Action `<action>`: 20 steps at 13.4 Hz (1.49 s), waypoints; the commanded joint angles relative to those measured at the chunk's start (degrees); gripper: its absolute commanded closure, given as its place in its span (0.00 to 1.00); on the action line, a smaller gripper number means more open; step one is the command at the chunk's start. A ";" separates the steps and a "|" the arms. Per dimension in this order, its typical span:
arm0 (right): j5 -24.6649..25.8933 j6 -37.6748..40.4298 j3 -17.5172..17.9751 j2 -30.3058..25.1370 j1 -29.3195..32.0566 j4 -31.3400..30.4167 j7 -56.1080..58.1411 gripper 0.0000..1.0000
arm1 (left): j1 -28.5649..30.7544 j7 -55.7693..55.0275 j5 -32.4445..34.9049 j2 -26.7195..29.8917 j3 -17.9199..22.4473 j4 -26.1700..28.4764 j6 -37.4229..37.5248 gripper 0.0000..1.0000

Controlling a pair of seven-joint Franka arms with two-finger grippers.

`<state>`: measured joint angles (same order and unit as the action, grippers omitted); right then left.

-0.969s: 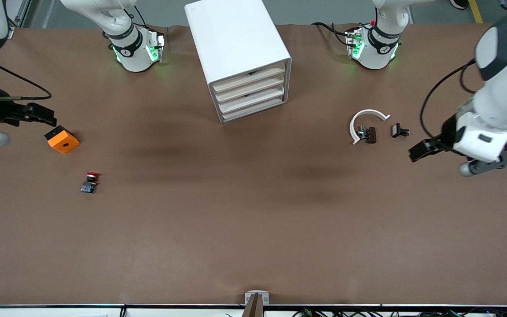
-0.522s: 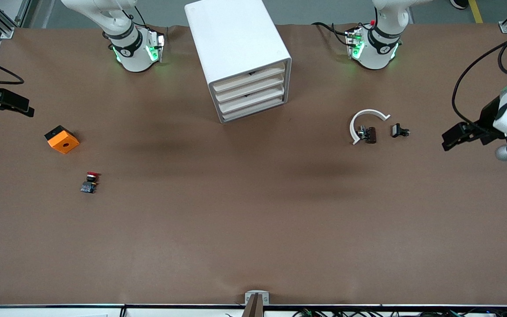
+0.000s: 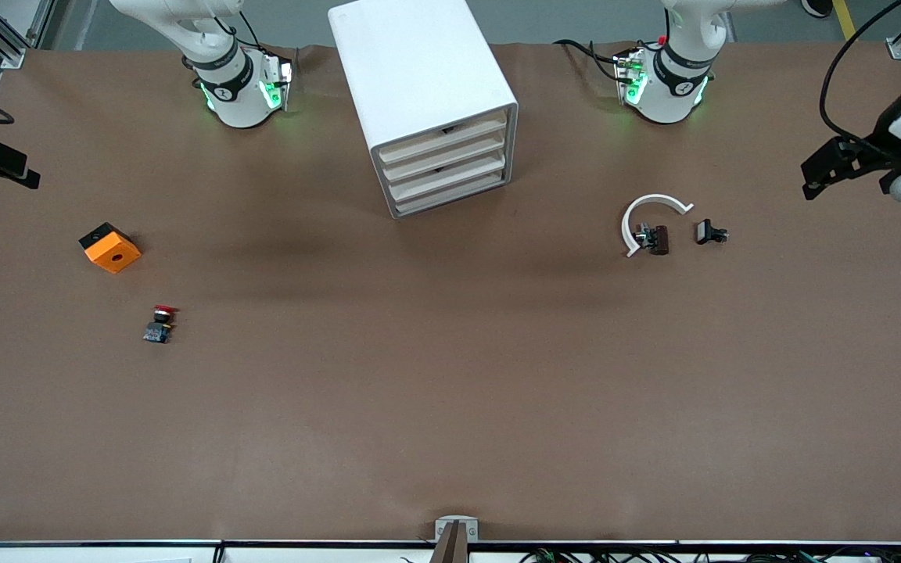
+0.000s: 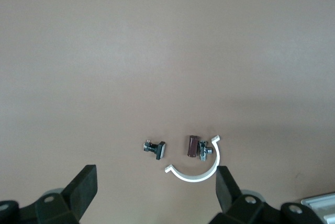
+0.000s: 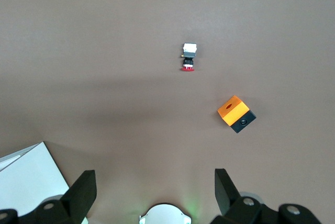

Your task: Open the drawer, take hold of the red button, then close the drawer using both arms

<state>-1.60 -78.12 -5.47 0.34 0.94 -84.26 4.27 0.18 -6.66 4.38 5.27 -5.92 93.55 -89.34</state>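
The button [image 3: 159,322], red cap on a black and bluish body, lies on the table toward the right arm's end, nearer the front camera than the orange block [image 3: 110,248]. It also shows in the right wrist view [image 5: 188,57]. The white drawer cabinet [image 3: 427,102] stands between the arm bases with all its drawers shut. My right gripper [image 3: 16,168] is up at the table's edge on its end, open and empty [image 5: 155,195]. My left gripper [image 3: 820,176] is up over its end of the table, open and empty [image 4: 156,192].
A white curved clip [image 3: 650,211], a brown part [image 3: 658,239] and a small black clip [image 3: 710,232] lie toward the left arm's end, also in the left wrist view [image 4: 201,169]. The orange block shows in the right wrist view [image 5: 236,113].
Both grippers have risen and drawn outward toward their own ends of the table, away from the orange block and the black clip. Nothing on the table has moved.
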 commanded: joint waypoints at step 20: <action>1.07 -7.49 0.63 -8.87 0.20 -12.77 1.79 0.00 | -6.68 -5.11 -4.02 1.32 6.62 0.75 -0.75 0.00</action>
<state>-1.05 -85.75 -5.15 -7.14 0.49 -95.77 6.42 -6.83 -9.78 1.19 7.13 0.66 95.73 -90.41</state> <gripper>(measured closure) 0.000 0.000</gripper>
